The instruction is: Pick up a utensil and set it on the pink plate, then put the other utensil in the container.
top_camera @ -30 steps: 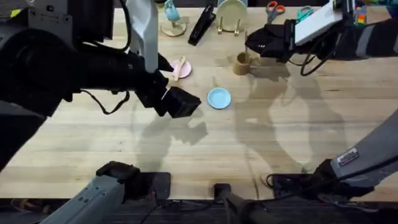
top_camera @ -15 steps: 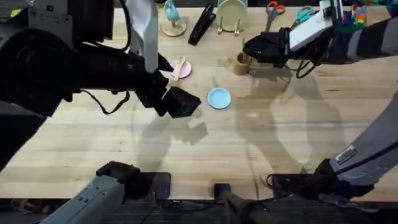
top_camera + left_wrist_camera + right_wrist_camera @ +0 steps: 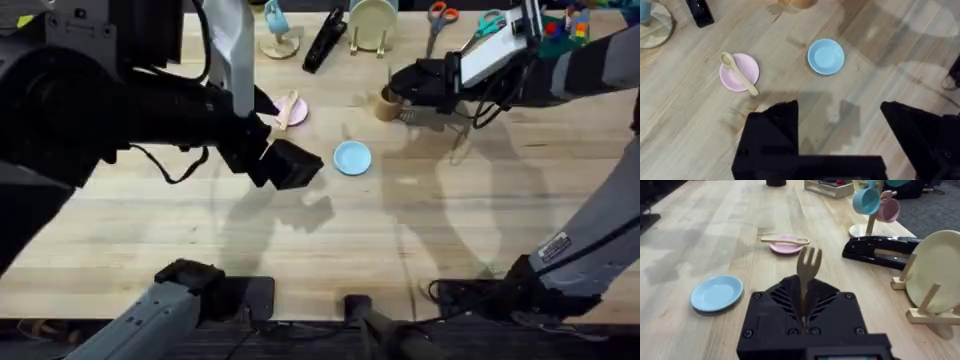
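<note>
A light-blue plate lies flat; a black stapler lies beyond.

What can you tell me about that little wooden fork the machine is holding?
The fork is small, pale and looks wooden, with a slim flat handle and short prongs. The right gripper is shut on the lower handle, so the fork stands upright with its prongs pointing away from the fingers. Its lower end is down in the brown cup. In the overhead view that gripper hangs by the brown cup at the far side of the table.
</note>
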